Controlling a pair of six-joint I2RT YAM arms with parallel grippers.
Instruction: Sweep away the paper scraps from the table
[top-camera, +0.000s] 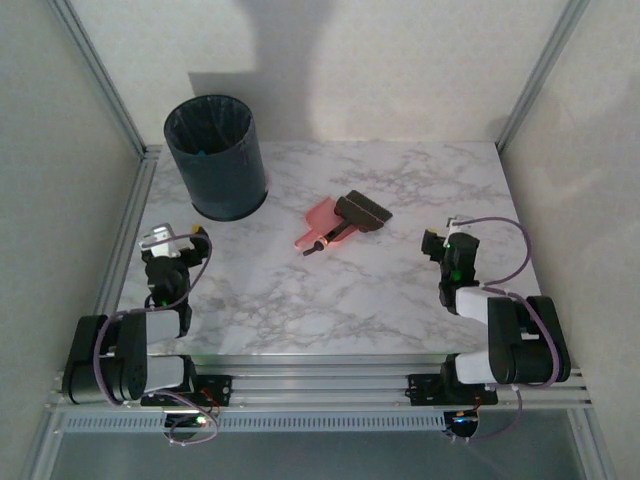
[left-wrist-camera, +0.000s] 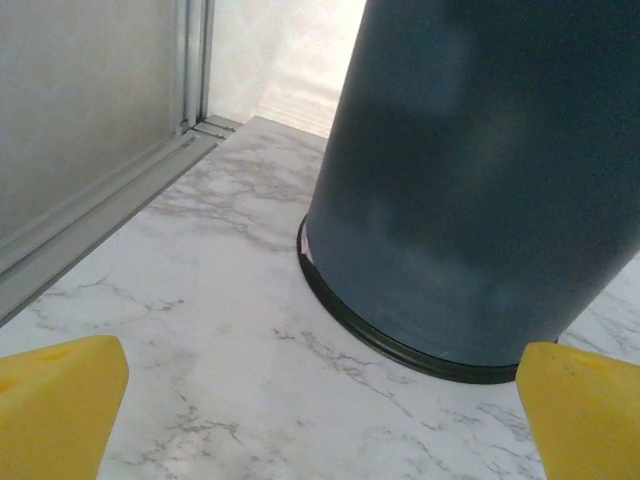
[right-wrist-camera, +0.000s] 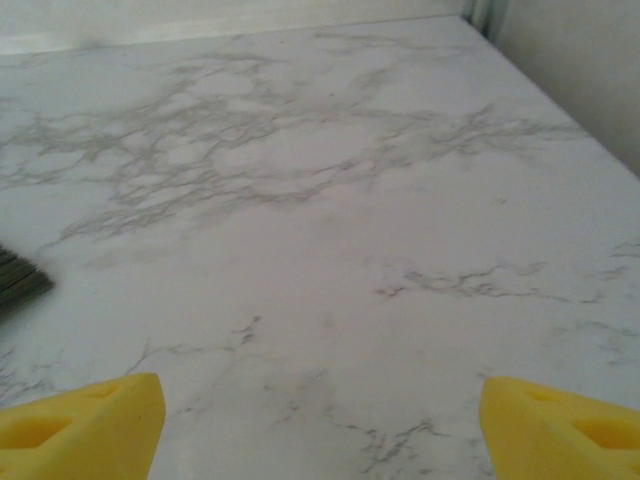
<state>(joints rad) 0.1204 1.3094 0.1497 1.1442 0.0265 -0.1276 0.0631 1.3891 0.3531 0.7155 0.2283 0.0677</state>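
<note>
The white marble table (top-camera: 330, 300) lies between both arms. The paper scraps are out of view on its top; a faint teal fleck (top-camera: 203, 152) inside the dark bin may be one. My left gripper (top-camera: 175, 237) stands open at the near left, just in front of the bin, its yellow fingertips (left-wrist-camera: 60, 405) wide apart over bare marble (left-wrist-camera: 200, 330) in the left wrist view. My right gripper (top-camera: 447, 238) is open at the right, with nothing between its yellow fingertips (right-wrist-camera: 560, 425) above bare table (right-wrist-camera: 330, 200).
A tall dark blue bin (top-camera: 215, 155) (left-wrist-camera: 480, 180) stands at the back left. A pink dustpan (top-camera: 320, 222) lies mid-table with a black brush (top-camera: 360, 212) resting on it; the brush's bristles (right-wrist-camera: 20, 280) show at the right wrist view's left edge. Aluminium rails (top-camera: 130, 230) edge the table.
</note>
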